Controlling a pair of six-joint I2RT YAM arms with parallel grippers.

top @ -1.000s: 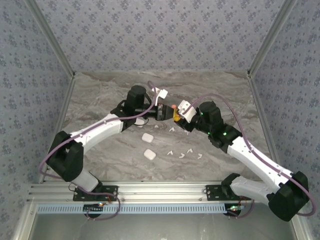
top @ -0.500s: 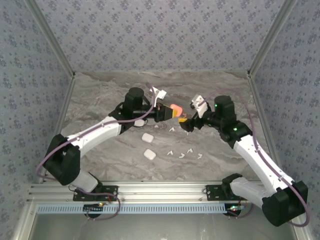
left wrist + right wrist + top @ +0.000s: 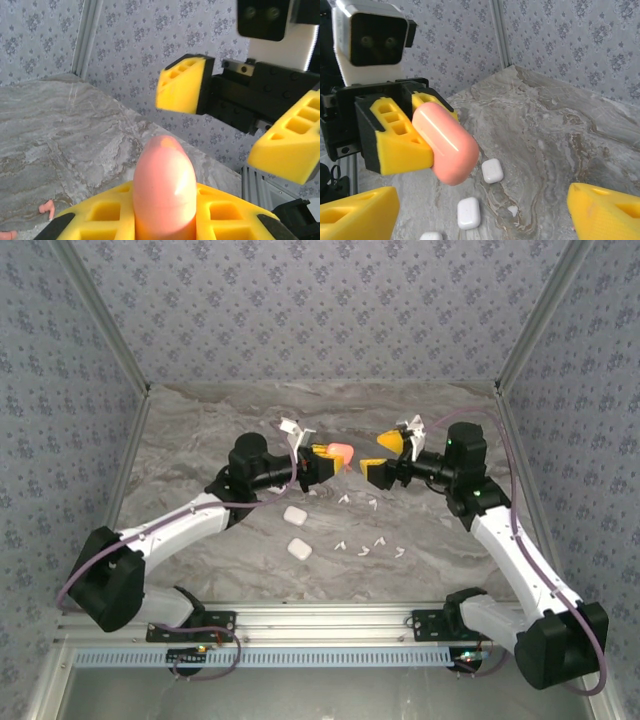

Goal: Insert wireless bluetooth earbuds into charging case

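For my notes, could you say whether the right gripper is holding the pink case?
No, the right gripper is open, apart from the pink case in the left gripper.

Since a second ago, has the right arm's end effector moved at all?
Yes. The right end effector has backed off to the right, farther from the white case that lies still, and its jaws now stand open.

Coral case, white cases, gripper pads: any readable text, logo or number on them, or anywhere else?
None readable.
Coral case, held in the left gripper: plain glossy shell, no print.
White cases: no logo or marking visible.
Right gripper, yellow pads: blank.
Wallpaper: floral pattern, no lettering.
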